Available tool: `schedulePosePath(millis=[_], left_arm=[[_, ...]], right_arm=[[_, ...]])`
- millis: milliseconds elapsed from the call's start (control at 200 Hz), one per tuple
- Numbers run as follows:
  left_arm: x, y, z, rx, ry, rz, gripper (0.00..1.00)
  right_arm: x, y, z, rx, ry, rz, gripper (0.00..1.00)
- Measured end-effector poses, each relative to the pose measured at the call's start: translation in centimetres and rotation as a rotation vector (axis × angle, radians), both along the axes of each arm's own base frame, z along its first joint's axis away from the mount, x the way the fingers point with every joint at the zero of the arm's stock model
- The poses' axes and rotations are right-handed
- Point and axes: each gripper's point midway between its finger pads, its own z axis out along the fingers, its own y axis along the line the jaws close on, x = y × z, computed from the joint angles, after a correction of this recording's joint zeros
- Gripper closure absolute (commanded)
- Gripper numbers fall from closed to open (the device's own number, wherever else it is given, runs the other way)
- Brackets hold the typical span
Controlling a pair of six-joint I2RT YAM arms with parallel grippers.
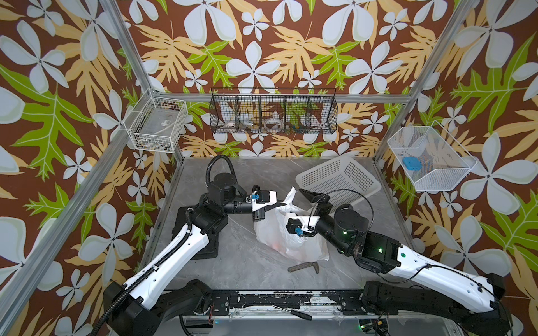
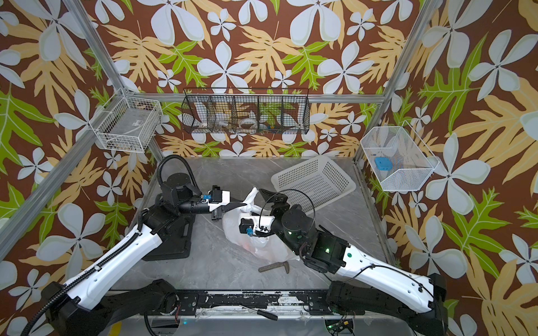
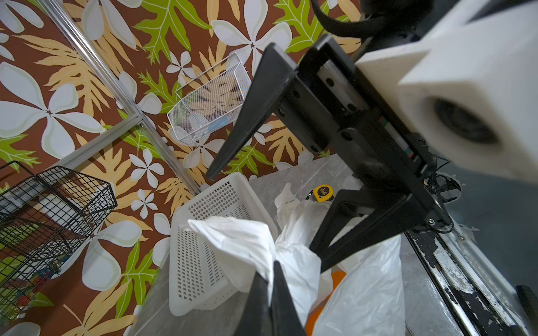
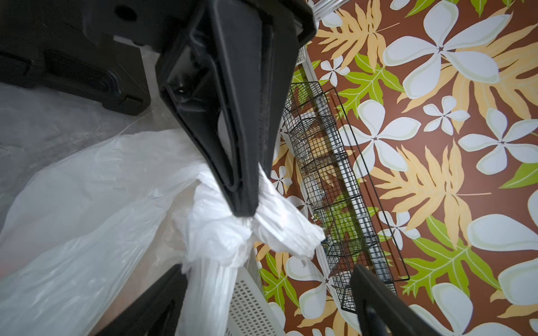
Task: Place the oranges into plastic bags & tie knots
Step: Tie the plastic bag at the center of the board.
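The white plastic bag (image 1: 276,235) (image 2: 262,247) lies crumpled mid-table. Oranges (image 3: 339,276) show through its thin wall, and as a faint glow in a top view (image 1: 273,245). At its neck the handles are twisted into a knot (image 4: 221,232) (image 1: 291,207), with one strap end (image 4: 291,229) flaring out. My left gripper (image 3: 269,270) (image 1: 283,202) (image 2: 247,205) is shut on the plastic at the knot. My right gripper (image 4: 267,270) (image 1: 295,203) stands open, jaws wide apart around the other strap (image 4: 209,291), which hangs beside one finger (image 4: 151,305).
A white perforated basket (image 1: 337,177) (image 3: 203,232) stands angled at the back right, just behind the bag. A brown angled tool (image 1: 304,266) lies in front of the bag. A yellow tape measure (image 3: 322,192) sits on the table. Wire baskets (image 1: 273,110) hang on the walls.
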Motion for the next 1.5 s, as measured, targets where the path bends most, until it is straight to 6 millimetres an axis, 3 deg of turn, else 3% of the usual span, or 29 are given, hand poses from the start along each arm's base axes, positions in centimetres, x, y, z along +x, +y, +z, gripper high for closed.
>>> schedulePosePath(millis=[315,726,866,1086,1296,1501], left_arm=[[-0.3,-0.1,-0.2,0.016,0.031,-0.023,1.0],[-0.5,-0.1,-0.4,0.031,0.04,-0.037,1.0],[-0.7,-0.1,-0.4,0.031,0.041,-0.047,1.0],[-0.9,-0.1,-0.7,0.044,0.045,-0.054,1.0],[-1.0,0.0,-0.8,0.05,0.052,-0.055,1.0],[-1.3,0.0,-0.9,0.052,0.062,-0.07,0.99]], right_arm=[[0.3,1.2,-2.0,-0.161,-0.139,-0.06,0.23],[0.2,1.8,-1.4,-0.165,-0.211,-0.073,0.36],[0.3,2.1,-1.6,-0.179,-0.212,-0.07,0.44],[0.4,2.5,-1.4,-0.166,-0.198,-0.071,0.65],[0.3,2.6,-1.6,-0.142,-0.147,-0.067,0.71],[0.0,2.7,-1.7,-0.083,-0.091,-0.051,0.9]])
